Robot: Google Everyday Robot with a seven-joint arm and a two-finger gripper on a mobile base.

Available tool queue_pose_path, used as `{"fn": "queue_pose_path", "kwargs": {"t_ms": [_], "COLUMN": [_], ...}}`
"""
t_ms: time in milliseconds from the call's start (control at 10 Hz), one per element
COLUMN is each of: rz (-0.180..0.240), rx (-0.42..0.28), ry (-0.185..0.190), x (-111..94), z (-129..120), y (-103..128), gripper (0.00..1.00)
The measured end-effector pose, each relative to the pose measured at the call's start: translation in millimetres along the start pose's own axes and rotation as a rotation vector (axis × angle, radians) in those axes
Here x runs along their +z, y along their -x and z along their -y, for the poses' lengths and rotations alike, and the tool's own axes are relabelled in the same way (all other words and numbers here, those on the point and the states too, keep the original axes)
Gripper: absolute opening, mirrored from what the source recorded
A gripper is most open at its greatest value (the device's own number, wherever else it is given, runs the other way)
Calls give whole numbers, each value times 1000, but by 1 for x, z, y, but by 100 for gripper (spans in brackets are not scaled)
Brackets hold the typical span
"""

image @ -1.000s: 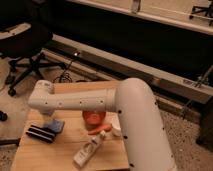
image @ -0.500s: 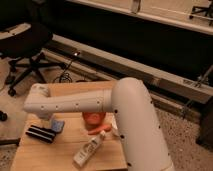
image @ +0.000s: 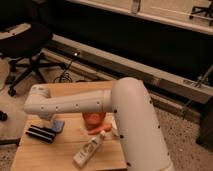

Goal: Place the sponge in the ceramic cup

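nearest to the camera, the wooden table point(image: 55, 157) had a pale bottle point(image: 90, 150) lying on its side, slanting toward the front edge. further in on the left lay a black block with white stripes point(image: 41, 133), and the sponge point(image: 58, 125) sat flat on the tabletop just beside the block's right end, blue with a paler edge. right of them, a small orange stick-like item point(image: 99, 130) lay in front of the reddish-orange bowl point(image: 94, 119). the ceramic cup point(image: 114, 127) showed only as a pale sliver right of that bowl, pressed up against my upper arm in this view, so i could not tell much of it; the sponge was well apart from it, with the bowl between them

my white arm point(image: 132, 125) rose from the lower right, bent at a thick elbow and ran level leftward over the table. my gripper point(image: 49, 119) hung below the forearm's left end, largely hidden under it, just above the sponge and the block. its jaws were spread wide, though not fully, and had nothing in them

beyond the table's far edge, a dark cable point(image: 64, 76) coiled on the speckled floor, a black office chair point(image: 25, 45) stood at the far left, and a long dark wall point(image: 130, 37) ran across the back
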Motion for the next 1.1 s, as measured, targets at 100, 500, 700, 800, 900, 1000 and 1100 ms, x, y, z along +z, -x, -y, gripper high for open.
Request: {"fn": "queue_pose_path", "kwargs": {"t_ms": [100,500,700,800,900,1000,1100], "rz": [1,4,5,7,9,13,19], "rx": [6,19,18,17,14,7,-1], "ry": [2,13,16,18,21,33,54], "x": [1,6,9,11,12,14,15], "z": [1,6,8,8,8,5,-1], "y": [-1,-5,-8,-8,-10,-11,-12], "gripper": [80,80,80,80,80,80,80]}}
